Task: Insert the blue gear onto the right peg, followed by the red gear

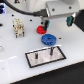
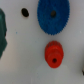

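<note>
hovered above the table, gripper empty, spread unclear. lay just below: red gear, then blue gear beside the plate's right peg. probably best centred over blue gear first, gripped across its rim. no readable writing.

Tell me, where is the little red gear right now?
In the exterior view the red gear lies on the white table, just beyond the blue gear toward the view's left, under the gripper.
</note>
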Controlling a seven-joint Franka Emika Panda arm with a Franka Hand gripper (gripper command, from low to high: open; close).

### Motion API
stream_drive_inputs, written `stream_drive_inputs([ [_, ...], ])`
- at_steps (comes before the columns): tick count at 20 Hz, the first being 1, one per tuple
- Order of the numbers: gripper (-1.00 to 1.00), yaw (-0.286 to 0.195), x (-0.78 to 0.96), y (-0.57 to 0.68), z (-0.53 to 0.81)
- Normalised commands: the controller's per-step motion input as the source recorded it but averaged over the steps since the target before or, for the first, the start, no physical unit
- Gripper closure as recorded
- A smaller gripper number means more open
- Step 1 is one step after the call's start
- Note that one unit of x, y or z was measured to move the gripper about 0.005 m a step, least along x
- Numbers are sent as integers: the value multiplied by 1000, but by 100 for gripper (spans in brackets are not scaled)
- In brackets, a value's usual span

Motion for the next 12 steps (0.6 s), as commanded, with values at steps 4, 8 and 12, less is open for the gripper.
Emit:
stream_drive_inputs([
  [4,-100,0,-230,16,-471],
  [8,-100,0,-300,-27,-473],
  [12,-100,0,-273,-69,-406],
])
